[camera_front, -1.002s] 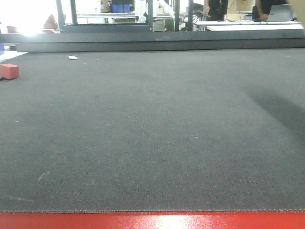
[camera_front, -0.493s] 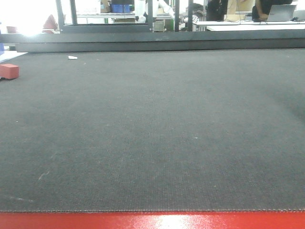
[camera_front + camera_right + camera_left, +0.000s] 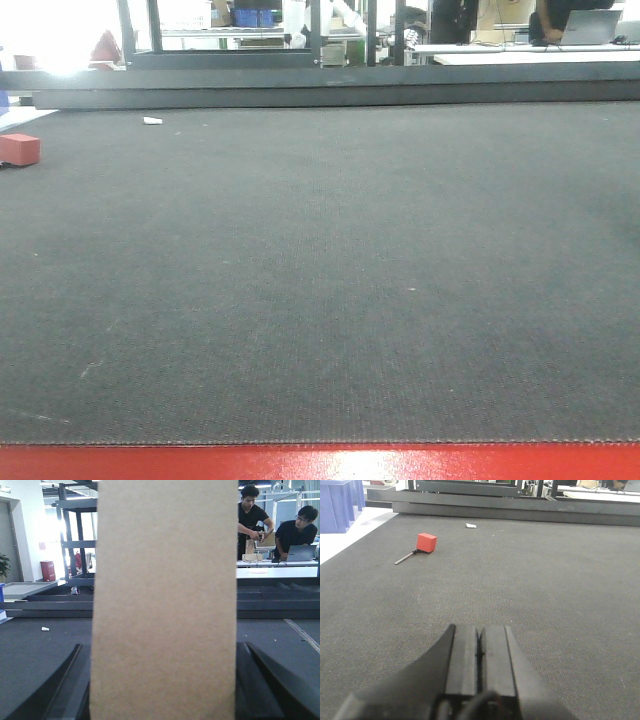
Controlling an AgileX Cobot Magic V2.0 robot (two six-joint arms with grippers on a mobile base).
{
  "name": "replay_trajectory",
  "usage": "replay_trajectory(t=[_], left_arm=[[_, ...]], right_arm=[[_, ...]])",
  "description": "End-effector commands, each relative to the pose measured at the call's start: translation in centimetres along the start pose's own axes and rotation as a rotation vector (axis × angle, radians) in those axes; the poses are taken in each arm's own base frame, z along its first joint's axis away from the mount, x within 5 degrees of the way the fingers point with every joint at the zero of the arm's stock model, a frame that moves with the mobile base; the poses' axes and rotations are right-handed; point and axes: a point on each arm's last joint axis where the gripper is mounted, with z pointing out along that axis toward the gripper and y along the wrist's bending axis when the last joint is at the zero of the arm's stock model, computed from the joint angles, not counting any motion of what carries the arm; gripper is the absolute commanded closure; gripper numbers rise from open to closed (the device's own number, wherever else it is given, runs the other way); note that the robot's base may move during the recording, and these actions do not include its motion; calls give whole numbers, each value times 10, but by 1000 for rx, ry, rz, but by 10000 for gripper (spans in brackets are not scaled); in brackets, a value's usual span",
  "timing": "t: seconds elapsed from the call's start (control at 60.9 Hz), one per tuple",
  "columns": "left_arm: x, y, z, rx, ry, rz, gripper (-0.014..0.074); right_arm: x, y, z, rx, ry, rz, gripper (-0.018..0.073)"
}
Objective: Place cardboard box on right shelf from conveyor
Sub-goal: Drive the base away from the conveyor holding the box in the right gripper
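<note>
The cardboard box (image 3: 162, 600) is clamped between the dark fingers (image 3: 60, 690) of the right end effector (image 3: 161, 647), filling the middle of the wrist view, with the grey conveyor (image 3: 320, 250) beyond. The left end effector (image 3: 479, 636), fingers pressed together, hangs over the belt, well apart from a small red block (image 3: 426, 542).

Red block (image 3: 426, 542): lies flat and alone; the landmark for these notes.
Thin rod (image 3: 405, 558): touches the block's near corner and slants away to its left.
White scrap (image 3: 470, 525): beyond the block, off to its right, apart.
Blue bins (image 3: 337, 505): left of the block, farther back.
Laptop (image 3: 588, 25): far behind the block, well right, open on a white table (image 3: 530, 57).
Person (image 3: 548, 18): bent over the laptop.
</note>
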Motion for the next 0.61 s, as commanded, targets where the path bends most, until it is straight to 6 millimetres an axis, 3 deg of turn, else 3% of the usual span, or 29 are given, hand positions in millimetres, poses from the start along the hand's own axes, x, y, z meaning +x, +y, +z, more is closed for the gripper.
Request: replay_trajectory(t=[0.0,0.591], left_arm=[[-6,0,-1,2,-95,-6,713],[-6,0,-1,2,-95,-6,712]], right_arm=[[-16,3,0,-19,-110,-35,254],[-16,3,0,-19,-110,-35,254]])
